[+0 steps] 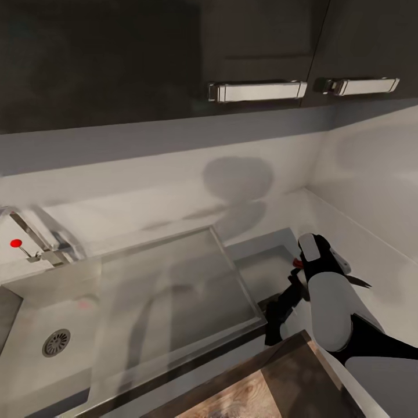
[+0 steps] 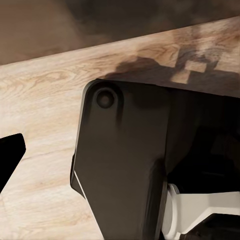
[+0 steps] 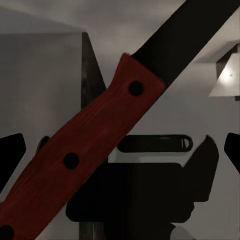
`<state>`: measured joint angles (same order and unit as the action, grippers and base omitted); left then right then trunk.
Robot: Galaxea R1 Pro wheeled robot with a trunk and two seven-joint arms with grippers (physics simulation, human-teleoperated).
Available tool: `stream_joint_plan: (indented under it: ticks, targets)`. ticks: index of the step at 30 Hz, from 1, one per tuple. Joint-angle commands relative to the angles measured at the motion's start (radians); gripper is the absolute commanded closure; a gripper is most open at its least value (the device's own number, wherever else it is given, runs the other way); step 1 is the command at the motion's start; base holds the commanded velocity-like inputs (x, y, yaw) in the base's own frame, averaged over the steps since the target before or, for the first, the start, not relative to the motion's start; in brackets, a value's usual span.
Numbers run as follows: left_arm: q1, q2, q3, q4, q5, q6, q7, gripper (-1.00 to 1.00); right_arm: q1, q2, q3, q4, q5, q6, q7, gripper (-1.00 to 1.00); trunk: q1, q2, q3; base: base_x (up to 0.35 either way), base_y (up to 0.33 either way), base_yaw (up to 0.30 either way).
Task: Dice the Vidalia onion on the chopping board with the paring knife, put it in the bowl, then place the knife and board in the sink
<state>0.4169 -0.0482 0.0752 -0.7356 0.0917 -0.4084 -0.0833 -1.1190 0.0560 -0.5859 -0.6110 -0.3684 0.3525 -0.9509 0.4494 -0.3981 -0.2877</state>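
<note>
One sink [image 1: 40,313] is set into the worktop [image 1: 371,255] at the left of the head view; it has one round drain [image 1: 56,342] in the basin, one flat ribless drainboard [image 1: 174,290] running toward the right, and one chrome tap [image 1: 35,241] with a single red knob [image 1: 16,243] at the back left edge; no onion can be made out in the part of the basin that shows. One right gripper [image 1: 293,290], on a white and black arm, hangs over the worktop just off the right edge of the drainboard, near the back right corner where the wall turns; a spot of red shows at its fingers. In the right wrist view one paring knife [image 3: 85,150] lies slantwise across the picture; its red handle carries three dark rivets and its dark blade [image 3: 185,35] runs up and away; the gripper is open, its black fingertips wide apart at the left and right edges of the picture. One chopping board [image 1: 244,395], brown with visible grain, shows at the front edge of the head view, below the right arm. In the left wrist view pale wood grain [image 2: 45,100] lies behind a black housing of the robot [image 2: 130,165]; whether the left pincer is released or clenched I cannot tell. Two silver handles [image 1: 257,91] sit on the dark upper cabinets [image 1: 116,58]; no writing or brand can be read anywhere.
</note>
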Motion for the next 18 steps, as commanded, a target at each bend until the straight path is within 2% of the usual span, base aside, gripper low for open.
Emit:
stream_joint_plan:
  ticks: [1, 18]
  targets:
    - [0.0, -0.001, 0.003, -0.001, 0.01, 0.0, -0.009, -1.0, -0.001, 0.001, -0.003, -0.002, 0.001, 0.01, -0.002, -1.0, 0.001, -0.002, -0.002, 0.0, 0.0, 0.0]
    - [0.0, -0.001, 0.003, -0.001, 0.01, 0.0, -0.009, -1.0, -0.001, 0.001, -0.003, 0.001, 0.002, 0.011, 0.042, -1.0, 0.001, -0.002, -0.005, 0.0, 0.0, 0.0]
